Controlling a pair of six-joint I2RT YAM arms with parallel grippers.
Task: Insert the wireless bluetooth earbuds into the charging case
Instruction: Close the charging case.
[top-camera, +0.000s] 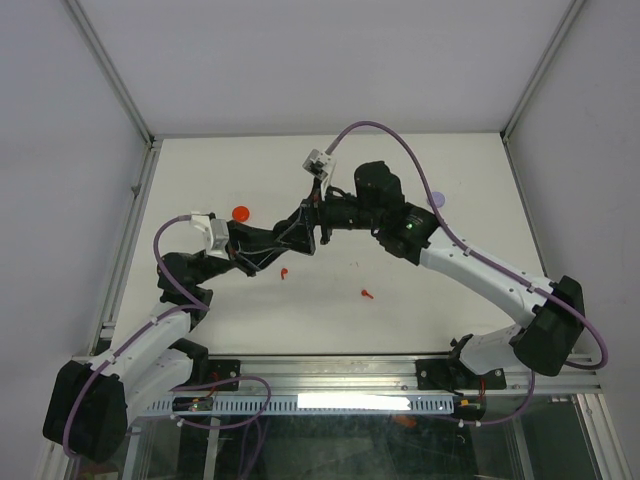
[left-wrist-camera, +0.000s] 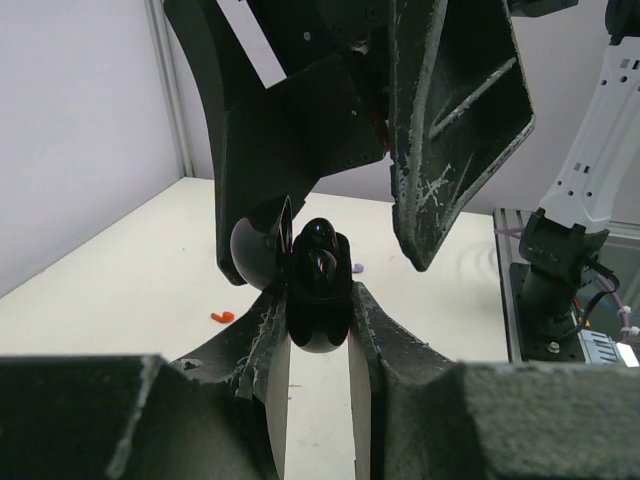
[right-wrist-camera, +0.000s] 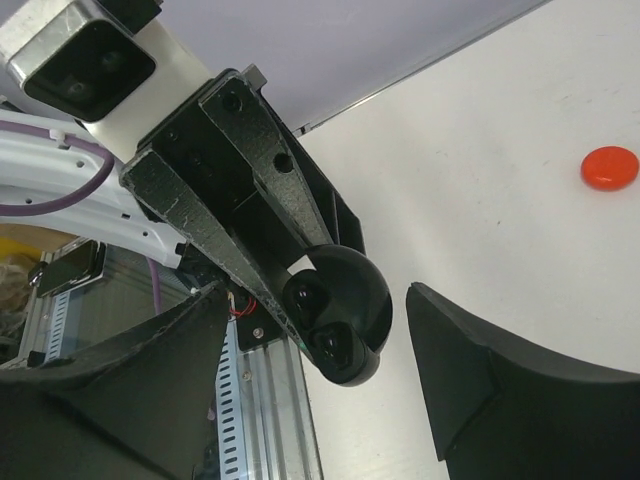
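The glossy black charging case (right-wrist-camera: 345, 310), lid open, was pinched between the narrow jaws of the left end effector (left-wrist-camera: 318, 310). The right end effector (right-wrist-camera: 315, 300) stood wide, its jaws flanking the case. A red earbud (top-camera: 285, 272) lay on the worktop (top-camera: 470, 180) just below the left end effector, and a second earbud (top-camera: 367, 294) lay farther to the right.

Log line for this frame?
left gripper: shut on charging case, lid open | right gripper: open, either side of case | red earbuds: two on table
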